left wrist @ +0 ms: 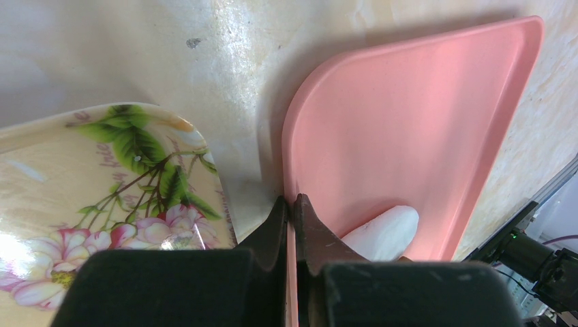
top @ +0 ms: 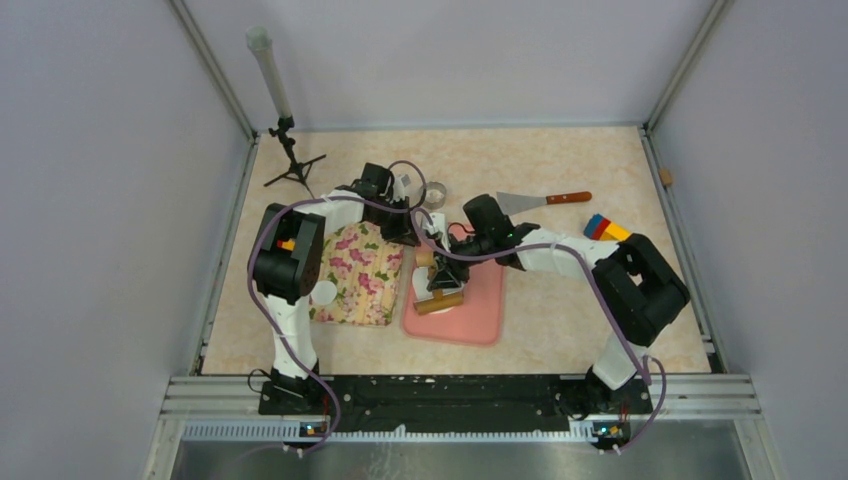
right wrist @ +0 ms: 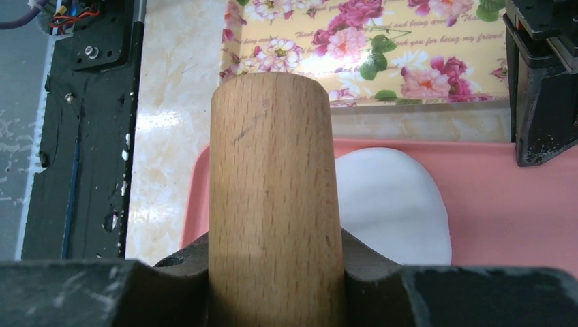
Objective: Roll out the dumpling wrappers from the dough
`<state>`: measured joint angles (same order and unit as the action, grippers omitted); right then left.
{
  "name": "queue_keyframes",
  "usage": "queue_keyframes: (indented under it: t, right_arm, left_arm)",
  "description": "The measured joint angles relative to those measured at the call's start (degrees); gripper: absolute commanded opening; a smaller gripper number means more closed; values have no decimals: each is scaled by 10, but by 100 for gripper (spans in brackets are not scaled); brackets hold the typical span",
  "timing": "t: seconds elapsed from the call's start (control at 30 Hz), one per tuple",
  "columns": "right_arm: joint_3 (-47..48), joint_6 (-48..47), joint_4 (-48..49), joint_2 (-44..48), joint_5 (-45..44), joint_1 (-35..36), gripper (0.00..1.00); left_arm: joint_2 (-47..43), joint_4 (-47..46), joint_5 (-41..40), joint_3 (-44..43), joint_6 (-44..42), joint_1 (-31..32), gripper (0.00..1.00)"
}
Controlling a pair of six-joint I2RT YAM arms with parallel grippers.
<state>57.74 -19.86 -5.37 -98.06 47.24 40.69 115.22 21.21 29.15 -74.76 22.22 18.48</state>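
The table (top: 560, 160) carries, from largest to smallest, the floral tray (left wrist: 102, 170), the pink board (left wrist: 409, 122) just beside it, and the tools.

Left gripper (left wrist: 292, 204): the jaws are closed tight on the rim of the pink board at the edge facing the tray, and we read this as a clamp that steadies the board.

Right gripper (top: 445, 278): the jaws are closed around the wooden rolling pin (right wrist: 272, 170). The pin sits in the notch between them, with its free end pointing away from the wrist.

The dough (right wrist: 399, 208) lies on the pink board as a smooth white flattened oval. It is near the clamped rim, and the pin hides one side of it. We cannot tell whether the pin presses on it or hovers just above.

Handling, in our judgement:
- The dough is light, soft and tacky, so it dents under any hard point and tears once thin.
- We do not pinch it with bare jaws. We work it through the pin, rolling from the middle outward.
- If it must be lifted, we take it from underneath, near the thicker middle.

The metal ring cutter (top: 435, 190) stands apart at the far side
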Motion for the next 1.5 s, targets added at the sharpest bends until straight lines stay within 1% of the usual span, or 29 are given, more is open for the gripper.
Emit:
queue_keyframes:
  t: [0.73, 1.1, 1.5]
  right_arm:
    - [-16, 0, 4, 9, 13, -1, 0]
    - [-41, -1, 19, 28, 21, -1, 0]
    - [-42, 0, 14, 28, 26, -1, 0]
  left_arm:
    - [0, 0, 0, 0, 0, 0, 0]
    - [0, 0, 0, 0, 0, 0, 0]
    - [0, 0, 0, 0, 0, 0, 0]
